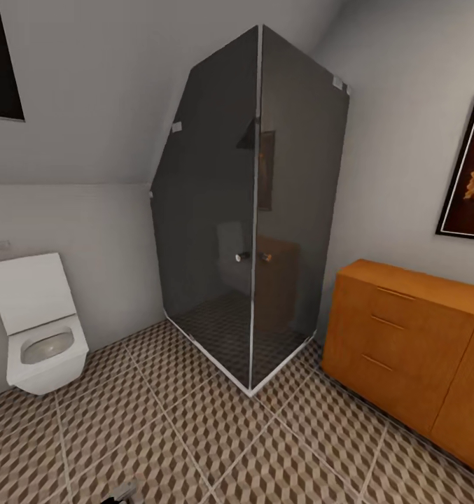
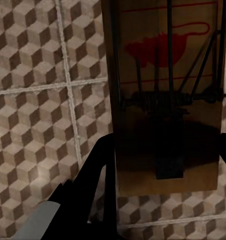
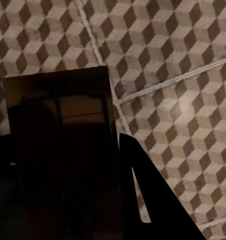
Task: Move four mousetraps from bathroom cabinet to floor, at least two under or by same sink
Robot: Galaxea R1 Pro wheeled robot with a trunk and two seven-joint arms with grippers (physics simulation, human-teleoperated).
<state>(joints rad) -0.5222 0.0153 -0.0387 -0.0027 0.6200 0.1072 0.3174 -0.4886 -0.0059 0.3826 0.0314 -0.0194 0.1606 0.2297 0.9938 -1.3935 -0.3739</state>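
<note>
The bathroom floor, tiled in a brown, beige and cream cube pattern, fills the lower part of the head view; a dark glass shower enclosure stands at the centre toward 12 o'clock, reaching down to the tiles; the cabinet, orange-brown with slim bar handles, sits at 4 o'clock against the right wall, its drawers shut, under a dark-framed picture at 3 o'clock; a white toilet with its lid up hangs on the wall at 8 o'clock.

In the left wrist view, a mousetrap, printed with a red mouse figure and carrying a dark spring and wire, is held above the tiles; the left gripper has one dark finger at each long edge of the board, closed against it.

In the right wrist view, a second mousetrap lies in deep shadow between the fingers of the right gripper, which is clamped onto it over the floor.
</note>
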